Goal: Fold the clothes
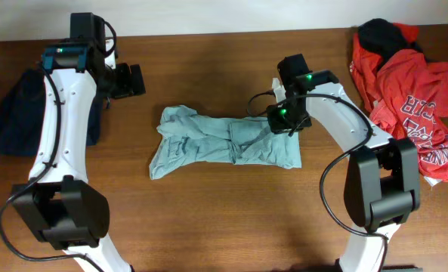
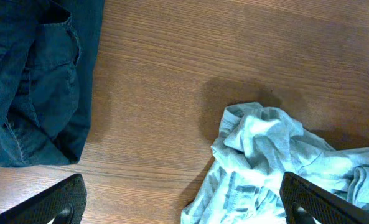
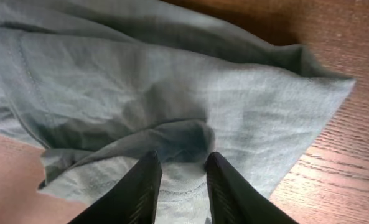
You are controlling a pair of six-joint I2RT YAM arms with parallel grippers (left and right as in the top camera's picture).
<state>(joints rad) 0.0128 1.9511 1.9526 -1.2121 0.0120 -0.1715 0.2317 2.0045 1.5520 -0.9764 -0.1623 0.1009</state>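
Note:
A crumpled pale grey-blue T-shirt (image 1: pixel 224 143) lies across the middle of the table. My right gripper (image 1: pixel 275 123) is down on its right part. In the right wrist view the gripper (image 3: pixel 183 163) has its jaws part open at a raised fold of the T-shirt (image 3: pixel 140 87). My left gripper (image 1: pixel 138 79) hovers above bare wood, up and left of the shirt. Its jaws (image 2: pixel 184 202) stand wide open with nothing between them, and the shirt's left end (image 2: pixel 265 149) lies under the right finger (image 2: pixel 327 202).
A dark navy garment (image 1: pixel 16 121) lies bunched at the left edge, also visible in the left wrist view (image 2: pixel 28 74). Red T-shirts with white lettering (image 1: pixel 412 98) and a black piece (image 1: pixel 382 34) are piled at the far right. Bare wood runs along the front of the table (image 1: pixel 224 227).

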